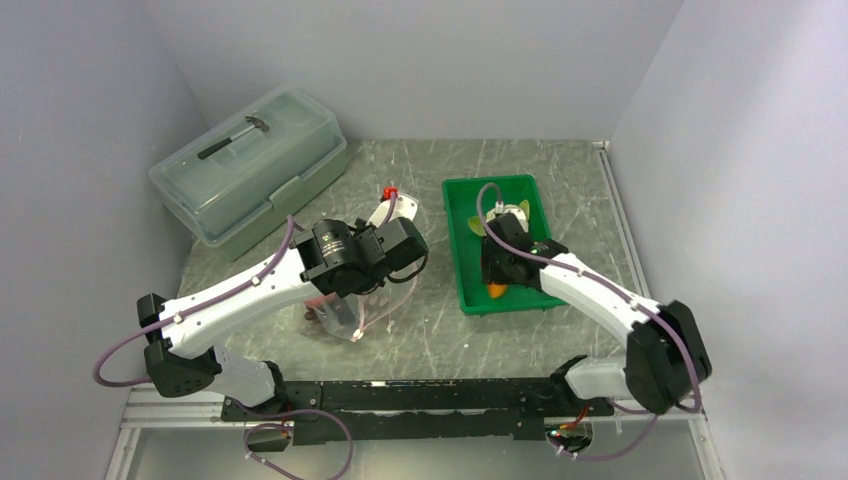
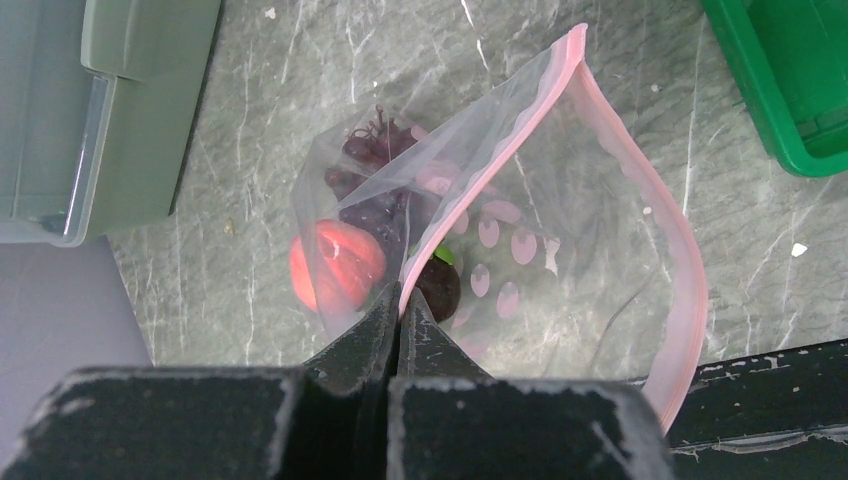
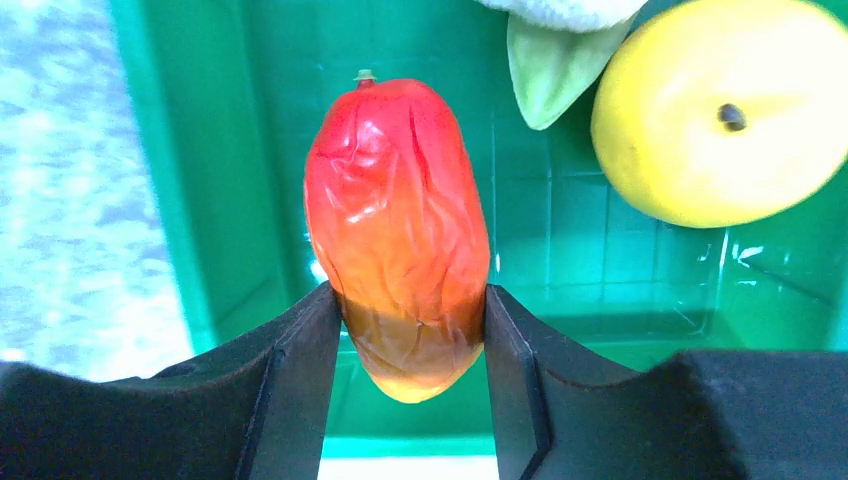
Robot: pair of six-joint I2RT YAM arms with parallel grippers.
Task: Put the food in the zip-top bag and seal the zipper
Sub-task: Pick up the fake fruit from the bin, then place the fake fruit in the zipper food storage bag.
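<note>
The clear zip-top bag (image 2: pixel 560 250) lies on the marbled table with its mouth held open. My left gripper (image 2: pixel 400 300) is shut on its pink zipper (image 2: pixel 500 165) strip at the near edge. Inside the bag are a dark grape bunch (image 2: pixel 375 170), a pink-red peach (image 2: pixel 335 265) and a dark plum (image 2: pixel 440 285). My right gripper (image 3: pixel 412 330) is down in the green tray (image 3: pixel 200 150), both fingers pressed against the sides of the red-orange mango (image 3: pixel 400 220). A yellow-orange round fruit (image 3: pixel 720 110) and a cauliflower's green leaf (image 3: pixel 545 70) lie beyond it.
A large translucent lidded box (image 1: pixel 250 170) stands at the back left. The small white piece with a red cap (image 1: pixel 392 205) is part of my left gripper. Grey walls close in on both sides, and a black rail (image 1: pixel 420 395) runs along the near edge.
</note>
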